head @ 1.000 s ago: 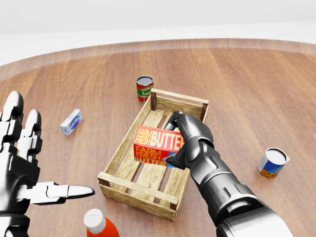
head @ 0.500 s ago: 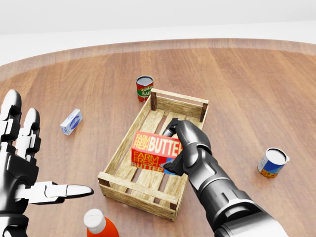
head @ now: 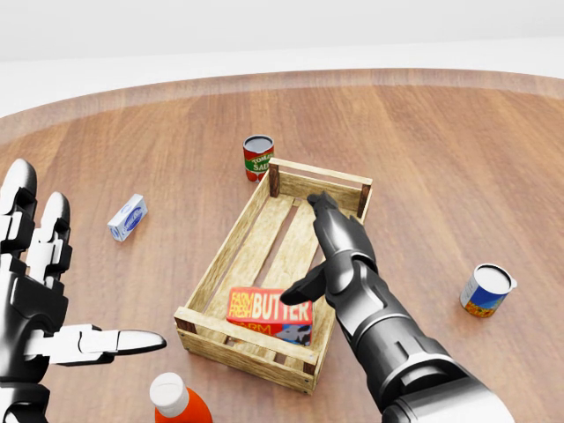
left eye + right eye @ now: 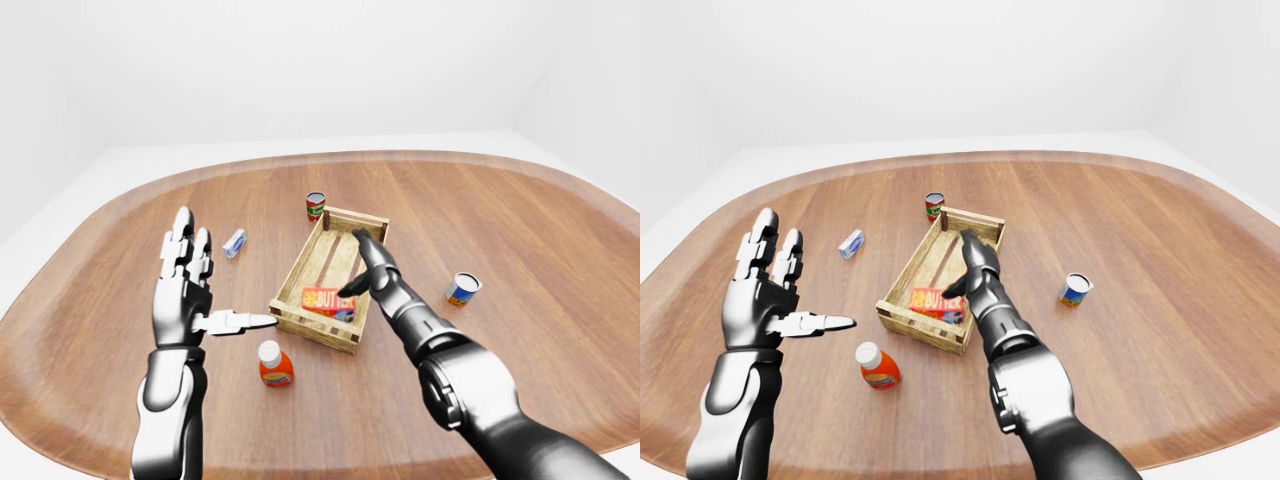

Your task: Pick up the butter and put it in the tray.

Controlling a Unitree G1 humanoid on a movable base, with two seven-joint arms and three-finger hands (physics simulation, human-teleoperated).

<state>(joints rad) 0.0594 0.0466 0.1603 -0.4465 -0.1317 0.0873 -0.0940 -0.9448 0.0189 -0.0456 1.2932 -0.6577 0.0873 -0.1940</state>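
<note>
The red butter box (image 3: 270,314) lies inside the wooden tray (image 3: 236,246), at the tray's lower end in the head view. Just right of and above the box, my right hand (image 3: 319,251) hovers over the tray, open, with fingers stretched out and the thumb pointing toward the box; nothing is in it. My left hand (image 3: 53,300) is raised at the left edge of the head view, open with fingers spread, far from the tray.
A red soup can (image 3: 258,157) stands just above the tray. A small blue-white carton (image 3: 127,217) lies to the left, an orange bottle with a white cap (image 3: 176,401) below the tray, and a blue-orange can (image 3: 486,290) to the right. The round wooden table (image 4: 520,220) has broad bare areas.
The right hand has let go of the butter box, which dropped from mid-air down into the tray's lower end. The fingers have opened out. The left hand has not moved.
</note>
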